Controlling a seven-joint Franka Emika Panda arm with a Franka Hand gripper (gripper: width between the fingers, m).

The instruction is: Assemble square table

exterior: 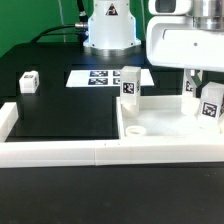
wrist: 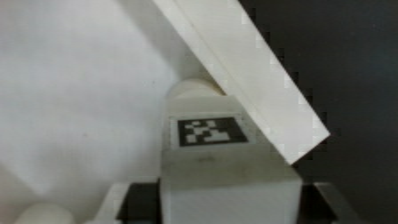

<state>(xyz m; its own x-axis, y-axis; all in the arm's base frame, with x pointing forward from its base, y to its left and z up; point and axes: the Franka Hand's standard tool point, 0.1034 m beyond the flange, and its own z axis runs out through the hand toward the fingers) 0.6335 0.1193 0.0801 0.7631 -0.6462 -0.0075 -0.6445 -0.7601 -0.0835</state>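
The white square tabletop lies tray-like at the exterior view's right, with a round socket near its front left. One tagged leg block stands at its far left corner. My gripper hangs over the tray's right side, shut on another tagged leg block. In the wrist view that leg fills the gap between my dark fingers, next to the tray's rim; the gripper holds it over the white tray floor. A further leg shows partly behind my fingers. A loose leg lies far left.
The marker board lies flat behind the tray, in front of the robot base. The long white border wall runs along the front and up the exterior view's left side.
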